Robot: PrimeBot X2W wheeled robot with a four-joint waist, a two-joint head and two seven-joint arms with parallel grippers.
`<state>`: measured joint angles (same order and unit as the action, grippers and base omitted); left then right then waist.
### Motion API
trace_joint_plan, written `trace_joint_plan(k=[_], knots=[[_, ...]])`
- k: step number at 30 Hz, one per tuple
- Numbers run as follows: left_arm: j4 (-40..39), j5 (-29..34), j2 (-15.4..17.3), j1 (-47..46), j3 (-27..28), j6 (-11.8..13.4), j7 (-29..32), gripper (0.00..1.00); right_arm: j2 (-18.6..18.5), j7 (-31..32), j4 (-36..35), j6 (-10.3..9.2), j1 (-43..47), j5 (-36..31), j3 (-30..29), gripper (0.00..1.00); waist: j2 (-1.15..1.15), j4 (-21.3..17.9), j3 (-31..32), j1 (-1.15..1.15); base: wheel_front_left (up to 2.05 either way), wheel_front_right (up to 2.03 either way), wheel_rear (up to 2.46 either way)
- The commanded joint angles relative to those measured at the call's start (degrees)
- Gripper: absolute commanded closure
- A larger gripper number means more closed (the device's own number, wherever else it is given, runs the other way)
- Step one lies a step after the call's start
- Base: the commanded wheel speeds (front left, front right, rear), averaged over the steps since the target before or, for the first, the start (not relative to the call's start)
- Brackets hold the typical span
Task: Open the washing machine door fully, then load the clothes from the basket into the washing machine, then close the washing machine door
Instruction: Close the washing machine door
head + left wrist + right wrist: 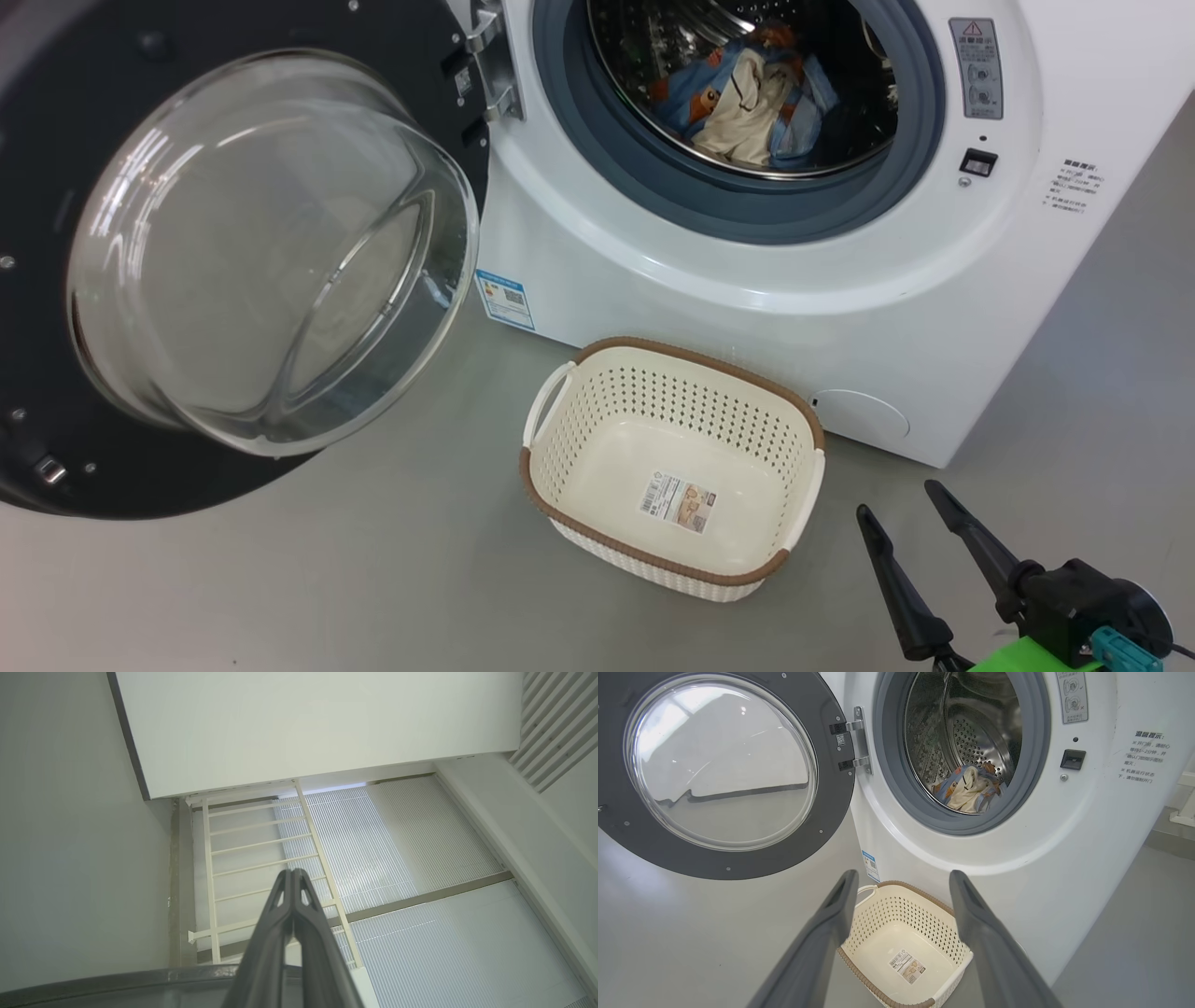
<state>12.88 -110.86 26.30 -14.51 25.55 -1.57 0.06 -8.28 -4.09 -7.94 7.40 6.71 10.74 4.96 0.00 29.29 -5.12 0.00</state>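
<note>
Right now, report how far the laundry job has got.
Done: the washing machine door stands wide open, and the clothes lie in the drum; the basket holds none. In hand: nothing; the right end effector hovers open near the basket. Left: shutting the door.

Up and left of the right hand point(897, 497), the round black-rimmed glass washing machine door point(271, 252) runs off the head view's top and left edges, and the white front-loading washing machine point(747, 299) loses its drum's top there. The light-blue bear-printed bundle of clothes point(747, 103) is partly lost in shadow. Left of the hand, in the cream perforated plastic basket point(607, 420), the sticker point(679, 502) has print too small to read.
</note>
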Motion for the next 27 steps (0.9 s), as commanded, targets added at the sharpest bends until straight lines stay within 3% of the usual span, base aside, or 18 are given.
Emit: trace_joint_plan(k=[1,14,27], knots=[[0.62,-0.20,4.51,-3.15,1.39,0.69,0.94,1.00,-0.95,0.07,-1.92,0.09,-2.57,0.43,1.54,0.00,0.00,-0.37,-0.55,0.00,0.00,0.00,0.00],[12.18,0.92,10.14,-9.53,-1.34,3.77,4.81,1.00,-2.56,0.99,-2.92,0.09,-4.09,1.01,2.23,0.00,0.00,-2.67,-3.17,0.00,0.00,0.00,0.00],[15.32,2.84,12.24,-10.80,-6.20,5.21,10.91,1.00,-3.55,1.57,-3.83,0.09,-4.80,1.31,1.98,0.00,0.00,-4.49,-5.81,0.00,0.00,0.00,0.00]])
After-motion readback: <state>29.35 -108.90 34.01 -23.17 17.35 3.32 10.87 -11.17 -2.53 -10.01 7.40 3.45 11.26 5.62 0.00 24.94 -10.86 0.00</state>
